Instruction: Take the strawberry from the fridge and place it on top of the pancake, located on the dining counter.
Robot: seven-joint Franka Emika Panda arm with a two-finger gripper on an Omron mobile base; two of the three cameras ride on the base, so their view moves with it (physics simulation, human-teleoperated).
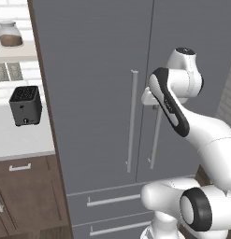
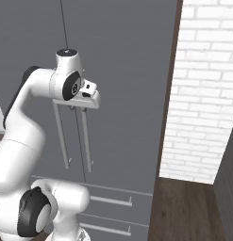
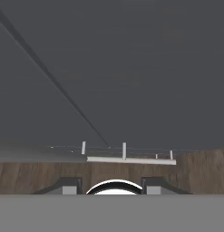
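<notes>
The grey fridge [image 1: 98,70] [image 2: 127,70] stands right in front of me with both doors closed. My gripper [image 2: 78,106] is up against the top end of the right door's handle [image 1: 155,140] [image 2: 87,141], close to the seam between the doors. In the hand view the gripper [image 3: 111,186] points down along the door face [image 3: 131,68], its two tips standing apart with nothing seen between them. The strawberry is hidden behind the doors. The pancake and the dining counter are out of view.
The left door's handle [image 1: 132,121] runs parallel a hand's width away. Two drawers [image 1: 107,200] lie below the doors. A dark boxy appliance [image 1: 25,106] sits on the white wall counter at left, over brown cabinets [image 1: 23,196]. A white brick wall [image 2: 203,94] flanks the right.
</notes>
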